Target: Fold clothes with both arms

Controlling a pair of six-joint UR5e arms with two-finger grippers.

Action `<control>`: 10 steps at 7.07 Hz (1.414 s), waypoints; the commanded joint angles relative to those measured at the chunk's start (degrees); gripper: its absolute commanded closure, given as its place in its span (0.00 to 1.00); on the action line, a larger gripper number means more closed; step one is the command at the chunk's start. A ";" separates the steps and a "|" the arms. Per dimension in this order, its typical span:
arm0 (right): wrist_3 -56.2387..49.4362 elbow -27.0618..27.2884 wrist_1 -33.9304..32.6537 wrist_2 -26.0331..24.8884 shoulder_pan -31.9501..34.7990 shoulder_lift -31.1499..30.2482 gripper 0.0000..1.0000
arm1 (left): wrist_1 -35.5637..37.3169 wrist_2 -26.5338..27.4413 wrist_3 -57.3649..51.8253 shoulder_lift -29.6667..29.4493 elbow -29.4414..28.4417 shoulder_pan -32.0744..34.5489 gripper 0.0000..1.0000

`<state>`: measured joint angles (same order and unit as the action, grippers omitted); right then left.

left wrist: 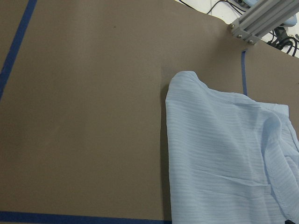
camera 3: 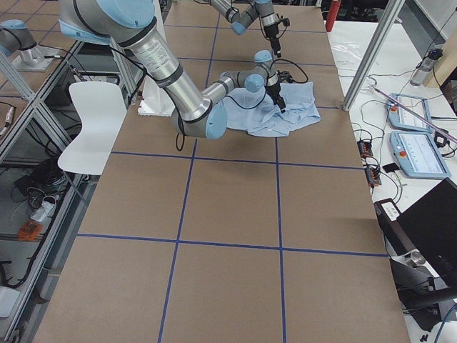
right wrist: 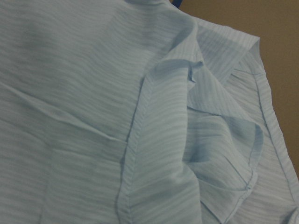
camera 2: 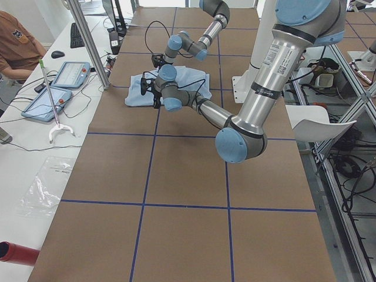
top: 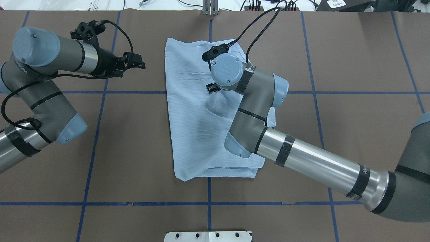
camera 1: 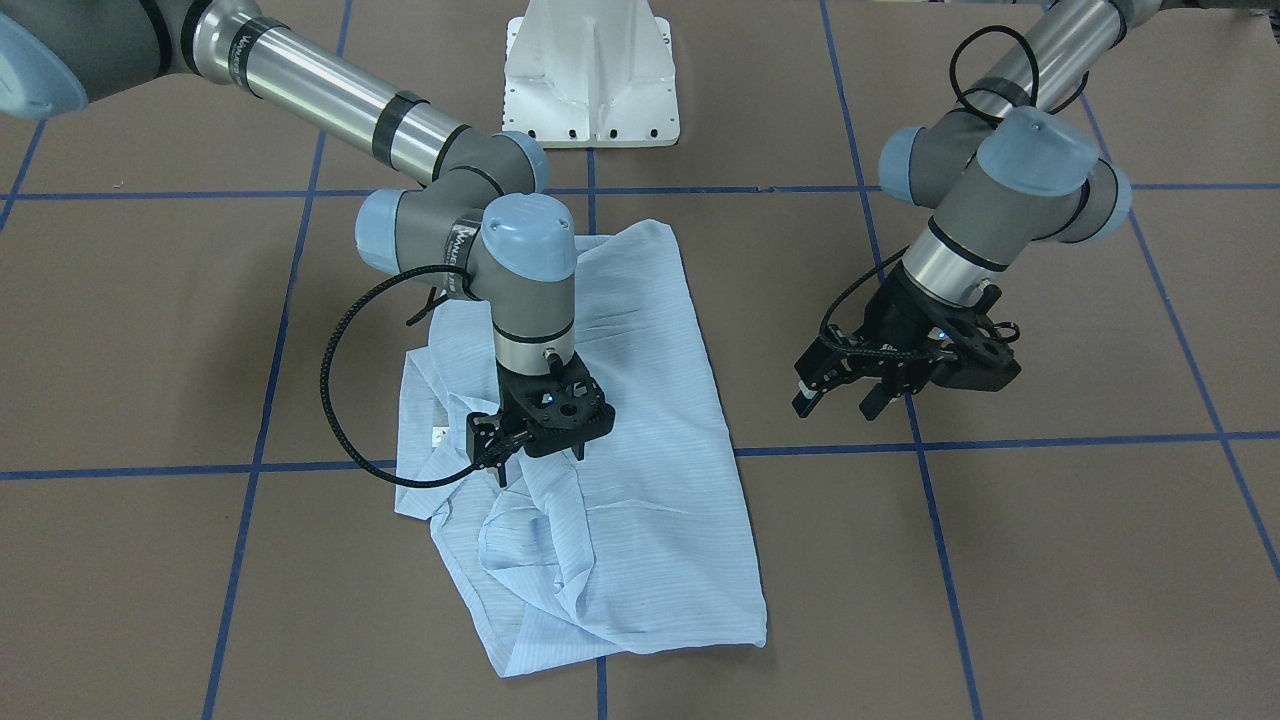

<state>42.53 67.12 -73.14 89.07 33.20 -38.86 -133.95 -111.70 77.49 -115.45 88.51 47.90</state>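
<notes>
The clothes are one light-blue striped shirt point(camera 1: 640, 450) lying mostly flat on the brown table, with bunched folds and a seam at its operator-side end point(right wrist: 140, 121). My right gripper point(camera 1: 538, 462) points down at a slant just over that rumpled part, beside the collar area. Its fingers look spread, and no cloth is lifted between them. In the overhead view the right wrist point(top: 226, 71) hides most of that gripper. My left gripper point(camera 1: 838, 402) hovers open over bare table, well off the shirt's side edge point(top: 141, 64). The left wrist view shows the shirt's corner point(left wrist: 219, 154).
The white pedestal base point(camera 1: 590, 80) stands at the robot's side of the table. Blue tape lines point(camera 1: 1000, 442) grid the brown surface. An aluminium post point(left wrist: 261, 18) rises at the far edge. A person point(camera 2: 14, 41) sits by tablets on a side bench.
</notes>
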 commanded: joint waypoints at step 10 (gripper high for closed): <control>-16.25 -1.03 0.19 8.13 15.48 -5.35 0.01 | -0.43 0.00 2.93 -2.24 -0.18 -0.70 0.00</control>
<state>28.67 66.05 -72.96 94.36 46.07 -43.99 -134.40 -111.71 80.28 -117.43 88.32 47.26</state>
